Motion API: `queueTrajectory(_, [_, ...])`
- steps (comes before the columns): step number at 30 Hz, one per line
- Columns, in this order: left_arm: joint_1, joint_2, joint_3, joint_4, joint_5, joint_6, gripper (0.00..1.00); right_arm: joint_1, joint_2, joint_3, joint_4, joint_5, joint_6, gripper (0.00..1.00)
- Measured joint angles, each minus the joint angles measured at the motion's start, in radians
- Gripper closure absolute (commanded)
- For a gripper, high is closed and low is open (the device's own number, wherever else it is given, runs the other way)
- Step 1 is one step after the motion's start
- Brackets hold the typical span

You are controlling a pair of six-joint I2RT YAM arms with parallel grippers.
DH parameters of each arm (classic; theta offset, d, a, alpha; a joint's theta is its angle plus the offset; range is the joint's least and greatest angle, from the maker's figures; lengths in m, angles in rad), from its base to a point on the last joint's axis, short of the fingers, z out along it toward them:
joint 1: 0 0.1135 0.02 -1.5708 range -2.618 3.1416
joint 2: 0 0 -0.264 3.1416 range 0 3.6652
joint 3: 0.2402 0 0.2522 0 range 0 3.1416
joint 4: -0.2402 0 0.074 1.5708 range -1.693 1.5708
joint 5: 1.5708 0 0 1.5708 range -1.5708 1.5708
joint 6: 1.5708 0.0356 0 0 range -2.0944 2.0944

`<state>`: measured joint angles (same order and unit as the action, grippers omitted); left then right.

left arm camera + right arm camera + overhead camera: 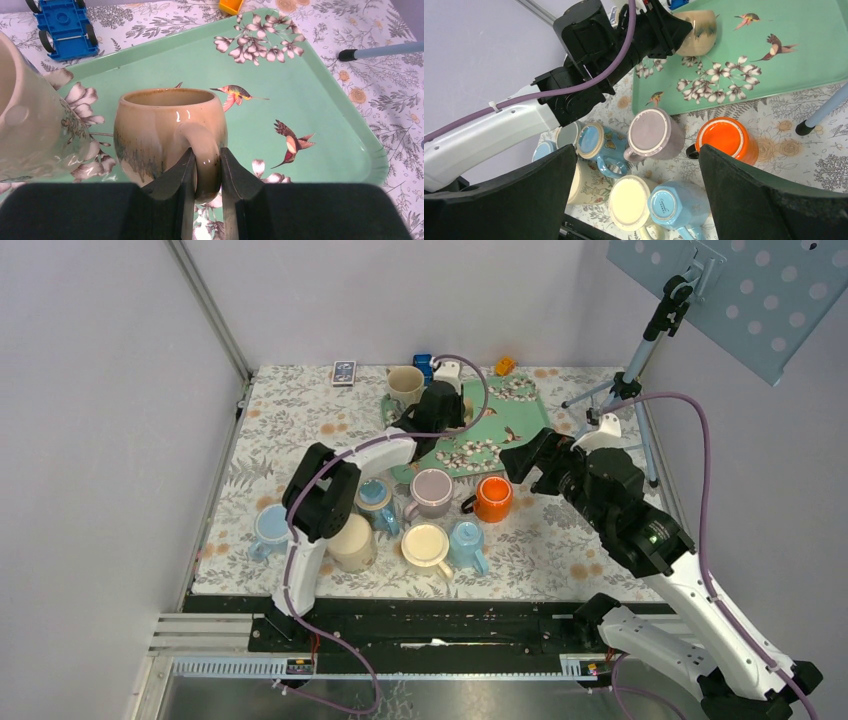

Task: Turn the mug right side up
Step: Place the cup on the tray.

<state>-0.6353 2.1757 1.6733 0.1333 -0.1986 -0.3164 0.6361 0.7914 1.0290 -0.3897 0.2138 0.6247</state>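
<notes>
Cream mug (170, 120) in left gripper (206, 161): glazed ceramic, glossy, highlights on body and handle, brown-grey drip glaze looks mottled. Gripper fingers (175, 182): matt black plastic, slightly grainy. Tray (325, 115) under and ahead of fingers: smooth green, soft sheen, printed birds and flowers; plastic or lacquer, can't tell. Pale mug (30, 125) left of fingers: glossy glaze. Toy car (65, 25) ahead-left: shiny blue plastic. Tablecloth (390, 105): matt floral print. Below right gripper (636, 150): orange mug (724, 137) glossy; mauve mug (651, 131) base duller, satin.
</notes>
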Motion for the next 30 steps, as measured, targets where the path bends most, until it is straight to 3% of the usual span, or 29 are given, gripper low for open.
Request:
queueTrajectory(10, [-0.002, -0.050, -0.162, 0.183, 0.000, -0.009, 0.99, 0.000, -0.009, -0.036, 0.030, -0.031, 0.001, 0.00])
queueTrajectory(18, [-0.004, -0.089, -0.227, 0.193, -0.010, -0.060, 0.86, 0.000, -0.008, -0.058, 0.049, -0.052, 0.009, 0.00])
queueTrajectory(30, [-0.008, -0.112, -0.261, 0.183, -0.016, -0.084, 0.75, 0.000, -0.016, -0.068, 0.060, -0.063, 0.017, 0.00])
